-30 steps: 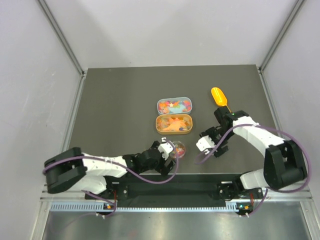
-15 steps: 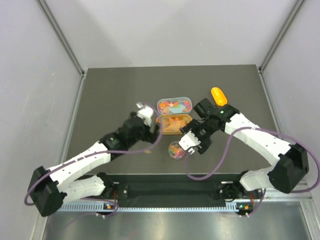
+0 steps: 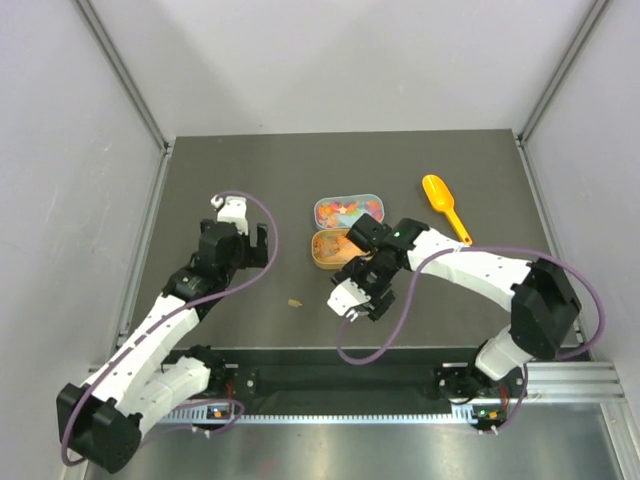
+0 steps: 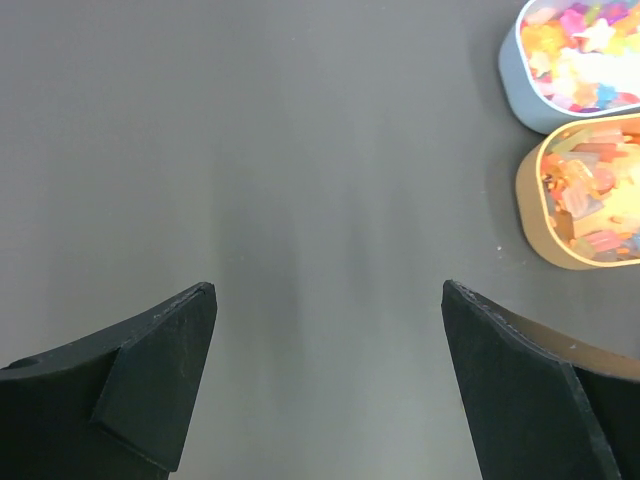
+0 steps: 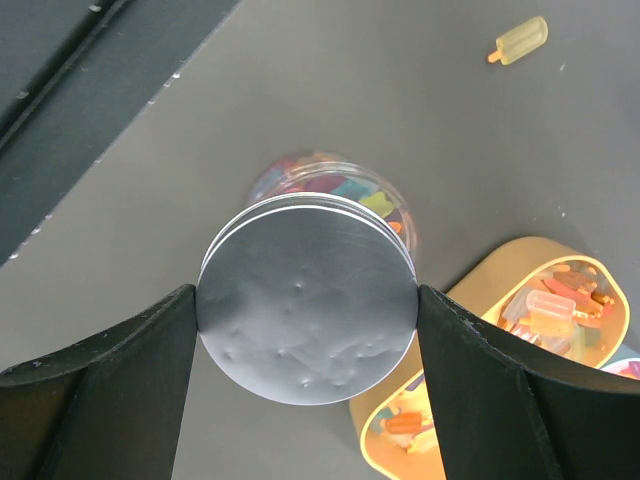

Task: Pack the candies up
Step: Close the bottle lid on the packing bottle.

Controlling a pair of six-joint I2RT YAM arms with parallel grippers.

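One silver lid (image 5: 308,300), pinched by right end effector (image 5: 306,305), clear only from wrist, left end effector (image 4: 328,300) spread.

Dark table (image 3: 230,170) carries blue tin (image 3: 348,209), yellow tin (image 3: 325,248), orange scoop (image 3: 441,202); one stray candy (image 3: 295,302).

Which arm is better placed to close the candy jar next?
Right, likely: the right gripper holds the silver lid over the candy jar, while the left gripper hangs open over bare table, away from it.
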